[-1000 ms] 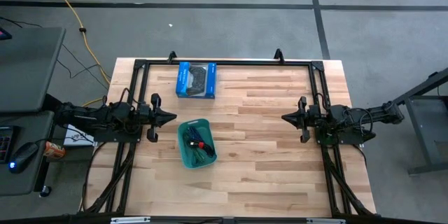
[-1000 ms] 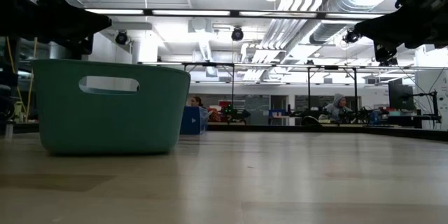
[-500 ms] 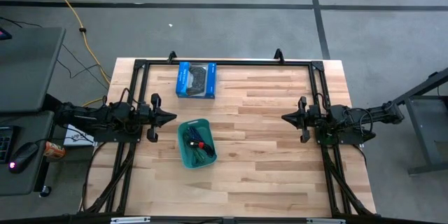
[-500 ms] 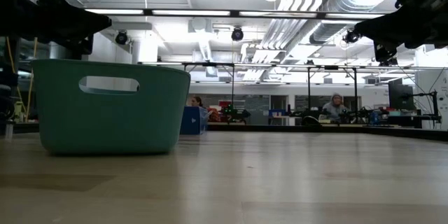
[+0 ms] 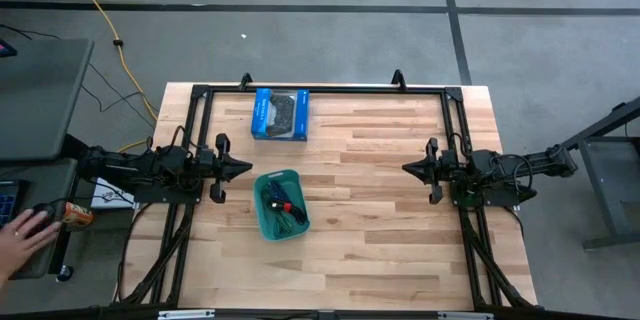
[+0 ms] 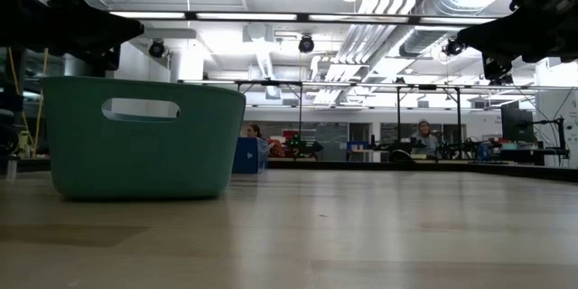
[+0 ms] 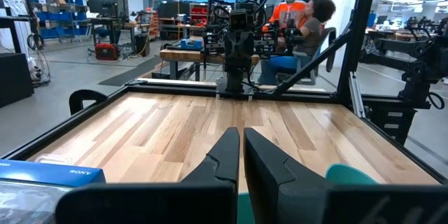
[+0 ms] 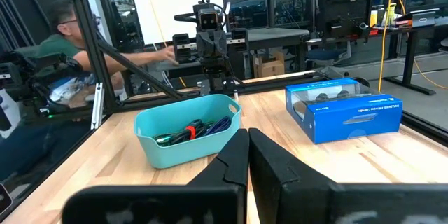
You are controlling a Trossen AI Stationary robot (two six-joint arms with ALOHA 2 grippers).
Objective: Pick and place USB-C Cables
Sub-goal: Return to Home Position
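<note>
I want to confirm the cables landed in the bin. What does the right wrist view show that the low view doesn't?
Only the right wrist view, looking past the shut right gripper, sees over the rim of the teal bin to the USB-C cables lying inside, a bit of red among them. The low view shows the bin's side wall and handle slot, which hide the contents. Both show the bin standing on the wooden table.
</note>
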